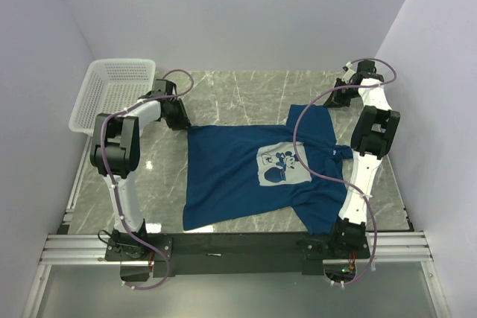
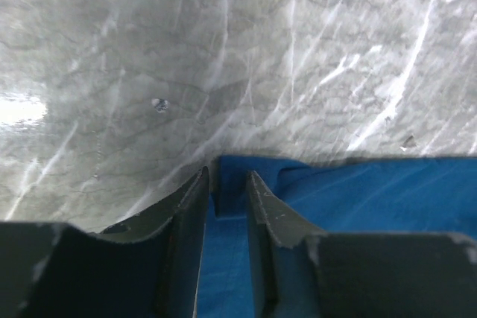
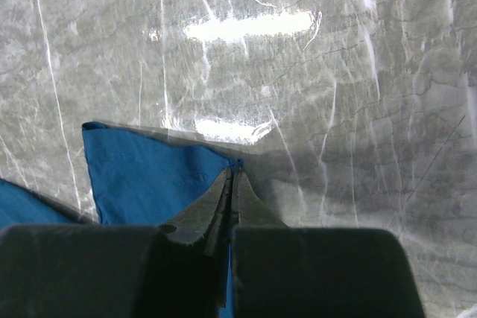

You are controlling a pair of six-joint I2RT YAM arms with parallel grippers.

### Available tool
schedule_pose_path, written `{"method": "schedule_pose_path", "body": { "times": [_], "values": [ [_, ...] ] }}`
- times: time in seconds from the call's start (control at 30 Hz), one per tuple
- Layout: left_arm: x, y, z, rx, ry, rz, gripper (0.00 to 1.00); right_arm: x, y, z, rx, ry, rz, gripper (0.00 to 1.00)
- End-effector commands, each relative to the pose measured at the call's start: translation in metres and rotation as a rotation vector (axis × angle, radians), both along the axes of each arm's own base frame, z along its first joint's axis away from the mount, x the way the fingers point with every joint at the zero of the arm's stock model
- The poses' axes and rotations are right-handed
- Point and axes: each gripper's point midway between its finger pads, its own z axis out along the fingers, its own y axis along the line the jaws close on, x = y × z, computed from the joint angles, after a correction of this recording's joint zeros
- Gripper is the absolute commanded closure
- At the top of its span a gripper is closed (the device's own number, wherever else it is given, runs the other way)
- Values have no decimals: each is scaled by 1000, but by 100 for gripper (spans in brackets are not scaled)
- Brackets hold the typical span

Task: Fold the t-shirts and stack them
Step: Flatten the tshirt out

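The dark blue t-shirt (image 1: 231,176) lies spread flat on the marble table, its pale square cartoon print (image 1: 283,165) facing up. My left gripper (image 1: 181,121) is at the shirt's far left corner. In the left wrist view its jaws (image 2: 227,176) stand a narrow gap apart, straddling a raised bit of the blue cloth (image 2: 373,199). My right gripper (image 1: 333,102) is at the shirt's far right corner. In the right wrist view it (image 3: 232,173) is shut on the edge of the blue cloth (image 3: 149,176).
A white plastic mesh basket (image 1: 112,91) stands at the far left corner of the table (image 1: 246,91). Pale walls close in on the left, right and back. The arm bases sit on the rail at the near edge.
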Motion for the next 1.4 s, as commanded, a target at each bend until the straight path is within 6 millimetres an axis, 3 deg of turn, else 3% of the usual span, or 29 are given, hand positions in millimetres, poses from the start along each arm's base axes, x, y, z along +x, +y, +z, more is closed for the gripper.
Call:
{"method": "schedule_pose_path", "body": {
  "times": [0.0, 0.07, 0.1, 0.13, 0.17, 0.33, 0.4, 0.43, 0.53, 0.67, 1.07, 1.37],
  "values": [
    [-19, -7, -4, -36, 50, -17, 67, 5, -3, 3, 13, -24, 0, 100],
    [-18, -10, -3, -50, 41, -21, 71, 5, -2, 4, 13, -24, 0, 100],
    [-19, -10, -2, -55, 41, -24, 76, 5, -2, 4, 13, -24, -2, 100],
    [-18, -11, -3, -59, 39, -25, 87, 5, -2, 3, 13, -23, 0, 100],
    [-17, -12, -1, -62, 35, -26, 91, 5, -3, 3, 13, -23, 0, 100],
    [-8, -12, 8, -64, 1, -21, 99, 5, -2, 4, 14, -26, 0, 100],
    [-3, -9, 22, -54, -37, -6, 91, 5, -2, 4, 14, -23, 0, 100],
    [1, -5, 32, -36, -68, 8, 74, 5, -2, 4, 14, -25, 0, 100],
    [7, 0, 56, -16, -133, 26, 56, 5, -3, 4, 15, -24, 1, 100],
    [7, 8, 69, -3, -163, 47, 53, 5, -2, 3, 15, -24, 2, 100],
    [-18, -6, 27, -66, -45, -45, 61, 5, -2, 3, 17, -23, 3, 100],
    [-11, -9, -3, -26, 26, -58, 58, 5, -2, 4, 16, -24, 1, 100]
  ]
}}
